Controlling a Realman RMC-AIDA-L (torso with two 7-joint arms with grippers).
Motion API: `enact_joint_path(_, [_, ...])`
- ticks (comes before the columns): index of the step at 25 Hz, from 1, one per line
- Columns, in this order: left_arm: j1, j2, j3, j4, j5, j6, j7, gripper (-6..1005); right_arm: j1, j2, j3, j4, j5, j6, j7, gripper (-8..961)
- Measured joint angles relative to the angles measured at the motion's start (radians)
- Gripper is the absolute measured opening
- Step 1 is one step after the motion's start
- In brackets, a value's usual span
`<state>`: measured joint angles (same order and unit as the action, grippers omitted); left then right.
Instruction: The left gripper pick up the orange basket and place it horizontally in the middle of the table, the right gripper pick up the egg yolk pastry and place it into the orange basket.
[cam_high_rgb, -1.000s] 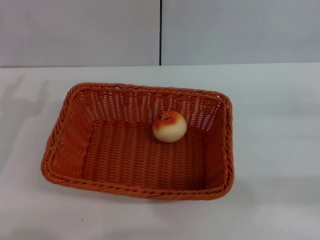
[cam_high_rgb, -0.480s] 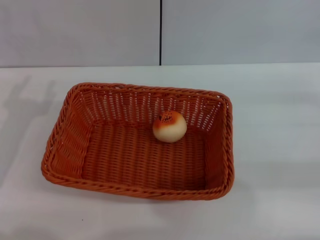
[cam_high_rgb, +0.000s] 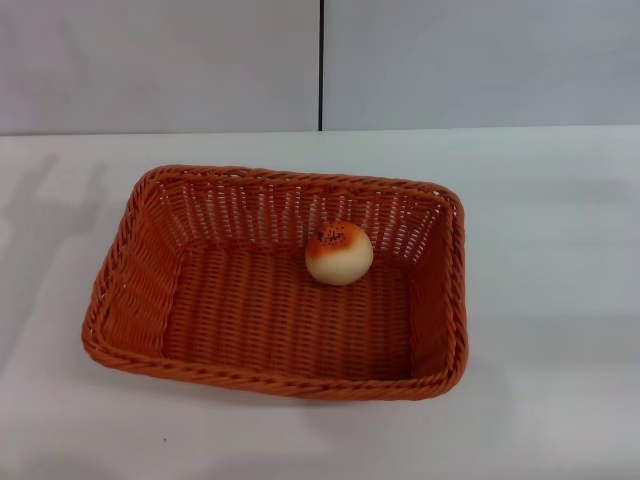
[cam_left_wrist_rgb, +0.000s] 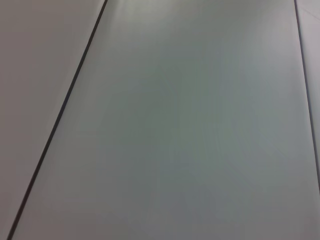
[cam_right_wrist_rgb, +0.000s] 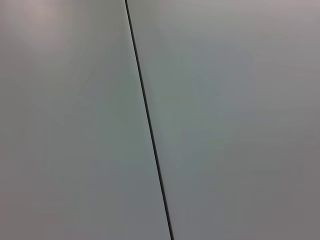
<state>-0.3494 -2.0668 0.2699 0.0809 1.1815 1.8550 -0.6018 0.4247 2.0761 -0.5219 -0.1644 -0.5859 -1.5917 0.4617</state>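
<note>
Nothing on the table has moved since a second ago, but the grey shadow on its left side has grown fainter. You can see the orange basket lying flat near the middle of the white table, its long side running across. You can see the egg yolk pastry sitting inside it, close to the back wall and a bit to the right. You cannot see the left gripper or the right gripper in any view, so you cannot tell how open they are. Both wrist views show only plain grey panels with a dark seam.
</note>
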Motion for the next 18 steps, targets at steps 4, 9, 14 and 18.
enact_joint_path(4, [0.005, 0.001, -0.006, 0.000, -0.002, 0.011, 0.000, 676, -0.002, 0.002, 0.000, 0.037, 0.000, -0.031, 0.002, 574])
enact_joint_path(9, [0.012, 0.003, -0.012, 0.007, -0.003, 0.026, 0.003, 676, -0.013, 0.004, -0.001, 0.089, 0.000, -0.087, 0.009, 574])
enact_joint_path(14, [0.016, 0.004, -0.032, 0.006, -0.003, 0.020, 0.009, 676, -0.018, 0.004, -0.003, 0.148, 0.000, -0.147, 0.005, 574])
enact_joint_path(18, [0.017, 0.003, -0.039, 0.005, -0.003, 0.018, 0.010, 676, -0.014, 0.005, -0.001, 0.179, 0.000, -0.169, 0.004, 574])
